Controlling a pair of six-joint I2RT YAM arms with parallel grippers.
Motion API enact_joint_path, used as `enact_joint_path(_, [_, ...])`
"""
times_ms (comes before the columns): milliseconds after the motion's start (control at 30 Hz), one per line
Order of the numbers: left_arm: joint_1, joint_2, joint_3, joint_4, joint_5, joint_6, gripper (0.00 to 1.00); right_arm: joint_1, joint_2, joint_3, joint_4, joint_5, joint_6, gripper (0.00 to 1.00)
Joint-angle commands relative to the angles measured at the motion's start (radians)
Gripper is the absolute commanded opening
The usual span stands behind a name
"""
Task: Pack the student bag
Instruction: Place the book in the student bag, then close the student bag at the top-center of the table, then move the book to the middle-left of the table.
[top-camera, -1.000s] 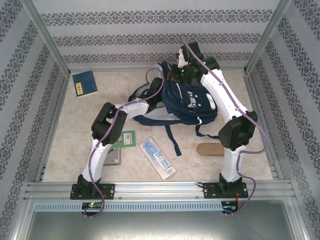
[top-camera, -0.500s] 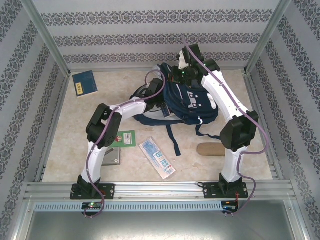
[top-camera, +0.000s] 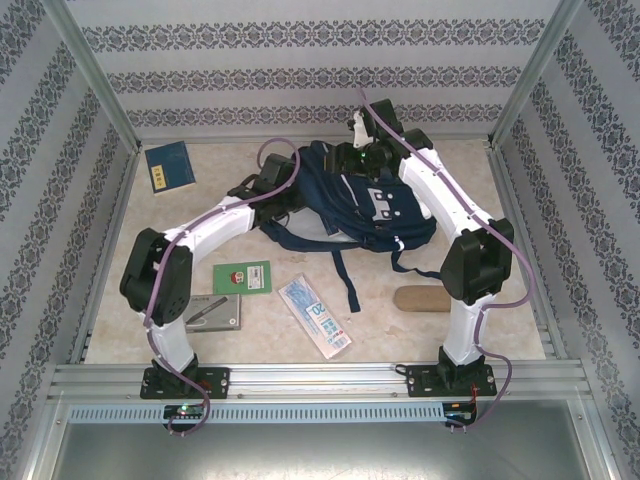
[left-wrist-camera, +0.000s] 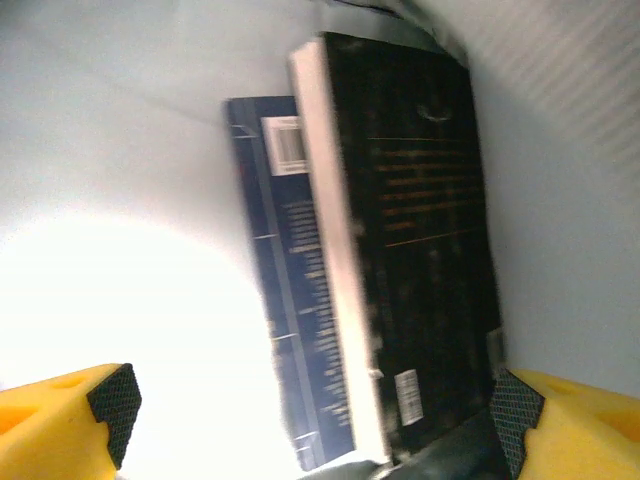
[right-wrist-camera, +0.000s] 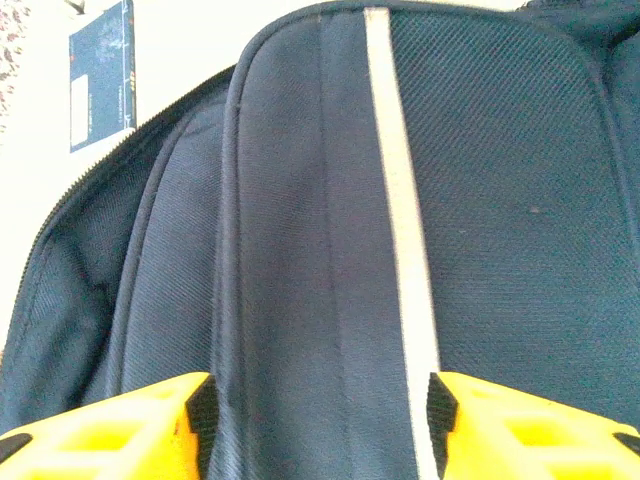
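Patterned wallpaper is enclosing a beige marbled tabletop (top-camera: 150, 240), and you are looking at the student bag (top-camera: 365, 205) lying toward the far side, slightly right of centre. Its dark straps are trailing toward the near edge.

Your right gripper (right-wrist-camera: 320, 410) is sitting at the bag's far, top end. Its jaws are standing partly apart, with the navy panel and its white stripe filling the gap between the pads. You cannot tell whether they are actually pinching the fabric.

Your left gripper (left-wrist-camera: 315, 415) is reaching into the bag from its left side, with jaws spread wide and holding nothing. Ahead of them, against a pale lining, a black book (left-wrist-camera: 420, 250) is lying over a navy book (left-wrist-camera: 285, 300) and partly covering it.

Outside the bag, a blue book (top-camera: 170, 167) is resting near the far left corner, well apart from it. Nearer to you, a green card (top-camera: 243, 277) is lying just beside a grey case (top-camera: 212, 311), close to the left arm's elbow. A white and blue packet (top-camera: 314, 315) is lying aslant near the strap ends. A tan oblong item (top-camera: 422, 299) is sitting just beside the right arm.
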Motion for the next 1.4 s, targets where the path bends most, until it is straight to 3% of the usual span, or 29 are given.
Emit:
enact_joint_path(0, [0.071, -0.091, -0.016, -0.08, -0.019, 0.087, 0.94, 0.006, -0.035, -0.038, 0.029, 0.02, -0.019, 0.64])
enact_joint_path(133, [0.173, -0.127, -0.029, -0.124, -0.04, 0.132, 0.97, 0.01, -0.044, -0.067, 0.054, 0.013, -0.003, 0.75])
enact_joint_path(267, [0.296, -0.098, -0.01, -0.133, -0.02, 0.171, 0.97, 0.025, -0.055, -0.084, 0.075, 0.007, 0.008, 0.98])
enact_joint_path(467, [0.433, 0.026, 0.069, -0.122, 0.026, 0.208, 0.93, 0.064, -0.061, -0.091, 0.084, 0.008, 0.017, 0.98])
enact_joint_path(733, [0.55, 0.312, 0.387, -0.173, 0.039, 0.242, 0.94, 0.159, -0.056, -0.091, 0.088, 0.016, 0.034, 0.98])
enact_joint_path(967, [0.638, 0.564, 0.684, -0.191, 0.082, 0.177, 0.93, 0.23, -0.056, -0.092, 0.079, 0.034, 0.047, 0.98])
enact_joint_path(1167, [0.697, 0.762, 0.936, -0.31, 0.134, 0.093, 0.92, 0.255, -0.067, -0.105, 0.069, 0.045, 0.057, 0.98])
enact_joint_path(1367, [0.704, 0.805, 0.937, -0.378, 0.178, 0.035, 0.89, 0.266, -0.054, -0.091, 0.064, 0.046, 0.061, 0.98])
